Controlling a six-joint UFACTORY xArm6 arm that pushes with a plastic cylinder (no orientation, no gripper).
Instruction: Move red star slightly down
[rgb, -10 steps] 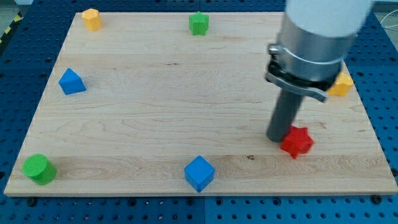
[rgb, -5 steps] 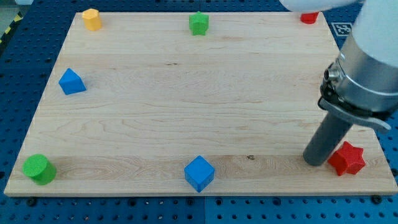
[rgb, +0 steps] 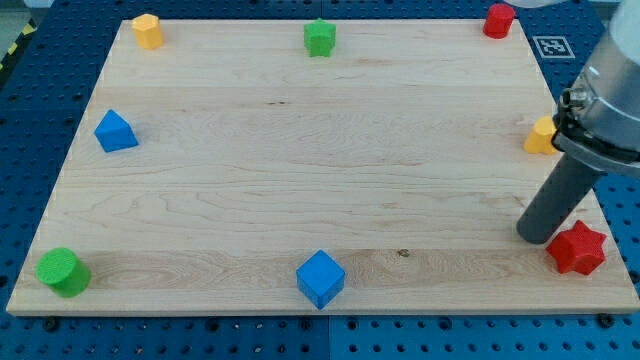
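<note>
The red star (rgb: 577, 249) lies at about four o'clock on the worktop (rgb: 300, 170), close to its lower right corner and near both the right and bottom edges. Judging by that, the slight downward move looks done or all but done; there is little board left below the star, so I would not push much more.

This rig has no hand to spread or press together, only a dark rod. My tip (rgb: 536, 238) rests on the worktop at about ten o'clock from the star, just beside it; I cannot tell whether they touch. It holds nothing.

A yellow block (rgb: 541, 135) sits at two o'clock behind the rod, and the blue cube (rgb: 320, 278) at six o'clock lies well apart.
</note>
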